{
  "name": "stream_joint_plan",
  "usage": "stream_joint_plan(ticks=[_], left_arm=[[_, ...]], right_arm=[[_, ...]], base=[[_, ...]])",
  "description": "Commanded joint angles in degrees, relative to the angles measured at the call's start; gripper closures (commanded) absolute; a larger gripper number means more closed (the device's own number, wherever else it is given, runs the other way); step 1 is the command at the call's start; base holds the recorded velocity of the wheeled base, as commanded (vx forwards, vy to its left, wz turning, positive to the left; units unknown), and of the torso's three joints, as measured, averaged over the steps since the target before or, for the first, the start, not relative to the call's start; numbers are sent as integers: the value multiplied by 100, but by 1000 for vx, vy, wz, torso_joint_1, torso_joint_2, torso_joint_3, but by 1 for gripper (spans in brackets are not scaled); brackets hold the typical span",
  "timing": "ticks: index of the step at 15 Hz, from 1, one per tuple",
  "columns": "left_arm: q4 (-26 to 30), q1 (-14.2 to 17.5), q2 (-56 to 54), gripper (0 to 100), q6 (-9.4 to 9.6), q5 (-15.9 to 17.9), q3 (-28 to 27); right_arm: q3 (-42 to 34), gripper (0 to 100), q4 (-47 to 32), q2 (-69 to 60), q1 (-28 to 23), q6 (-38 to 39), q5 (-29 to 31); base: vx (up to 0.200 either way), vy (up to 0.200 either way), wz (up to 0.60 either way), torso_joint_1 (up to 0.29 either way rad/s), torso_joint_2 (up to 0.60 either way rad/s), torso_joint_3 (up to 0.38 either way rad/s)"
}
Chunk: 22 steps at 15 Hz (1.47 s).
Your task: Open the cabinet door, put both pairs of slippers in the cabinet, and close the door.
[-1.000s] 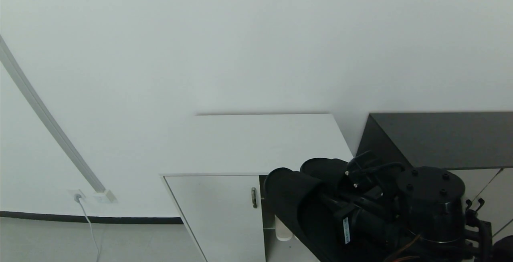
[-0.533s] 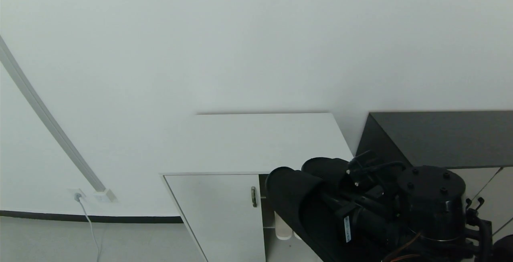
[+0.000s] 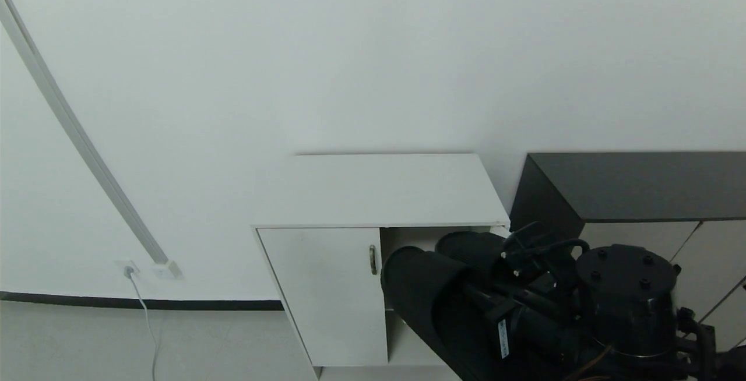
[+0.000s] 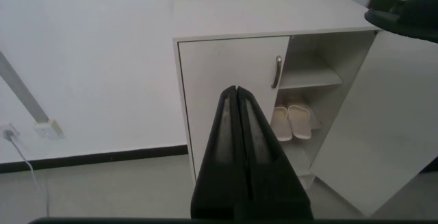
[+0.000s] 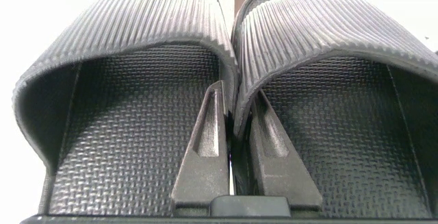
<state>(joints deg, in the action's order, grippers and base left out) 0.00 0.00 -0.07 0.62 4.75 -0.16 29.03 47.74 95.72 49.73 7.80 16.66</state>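
Black slippers (image 5: 137,107) before cabinet (image 3: 379,189), beige pair (image 4: 294,120) inside

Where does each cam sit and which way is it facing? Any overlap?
Head view: on the head, facing the wall and the white cabinet; the right arm with the black slippers shows at lower right.
Left wrist view: on the left wrist, facing the cabinet front, beige slippers inside; the left end effector, shut, in the foreground.
Right wrist view: on the right wrist, looking along the right end effector, shut on the black slippers' inner edges.
Shared: head and left wrist views both show the cabinet's door handle.
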Motion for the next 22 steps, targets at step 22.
stream_joint_plan(ticks=[22], left_arm=[[0, 0, 7, 100, -1, -1, -2]], right_arm=[[-73, 100, -1, 8, 72, -7, 3]], base=[[0, 0, 0, -59, 137, 72]])
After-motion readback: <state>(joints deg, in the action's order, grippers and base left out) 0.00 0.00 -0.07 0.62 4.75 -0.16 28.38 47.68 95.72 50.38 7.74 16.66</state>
